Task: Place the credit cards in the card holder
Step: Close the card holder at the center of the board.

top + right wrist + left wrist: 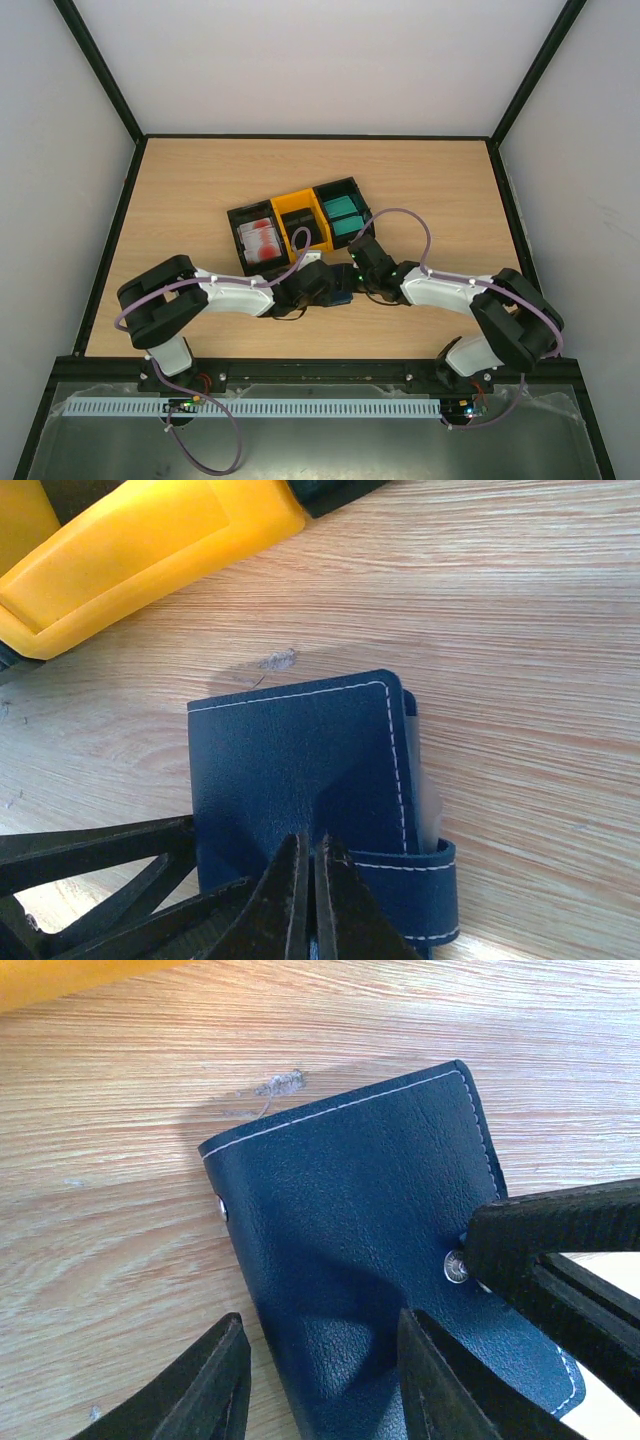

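Observation:
The card holder is a dark navy wallet lying folded shut on the wood, its snap tab wrapped round one edge. From above only a blue corner of the card holder shows between the two grippers. My right gripper is shut, its tips resting on the cover beside the tab. My left gripper is open and straddles the wallet's long edge, one finger over bare wood and the other over the cover. Credit cards sit in the bins: white with red blotches and teal.
Three open-top bins stand in a row just behind the grippers: black, yellow and black. The yellow bin's wall lies close behind the wallet. Black frame rails edge the table.

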Motion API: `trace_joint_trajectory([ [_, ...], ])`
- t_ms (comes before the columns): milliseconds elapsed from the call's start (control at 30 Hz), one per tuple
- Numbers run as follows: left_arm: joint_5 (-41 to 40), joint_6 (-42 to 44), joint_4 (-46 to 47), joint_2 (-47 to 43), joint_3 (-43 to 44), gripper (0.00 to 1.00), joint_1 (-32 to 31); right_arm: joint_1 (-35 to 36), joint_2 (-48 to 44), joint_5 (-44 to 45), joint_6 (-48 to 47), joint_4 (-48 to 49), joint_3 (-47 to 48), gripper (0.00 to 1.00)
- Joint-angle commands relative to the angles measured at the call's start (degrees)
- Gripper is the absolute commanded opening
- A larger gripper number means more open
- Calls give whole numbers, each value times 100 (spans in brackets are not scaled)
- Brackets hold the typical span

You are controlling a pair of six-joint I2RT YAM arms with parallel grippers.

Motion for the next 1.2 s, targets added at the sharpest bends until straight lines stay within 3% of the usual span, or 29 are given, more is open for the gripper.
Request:
trace_joint_trajectory([
  [0,70,50,-425,18,-175,42,39,-24,121,-43,37,112,-40,2],
  [1167,102,54,-398,8,-223,41,101,-24,212,-325,182,-115,-837,2],
])
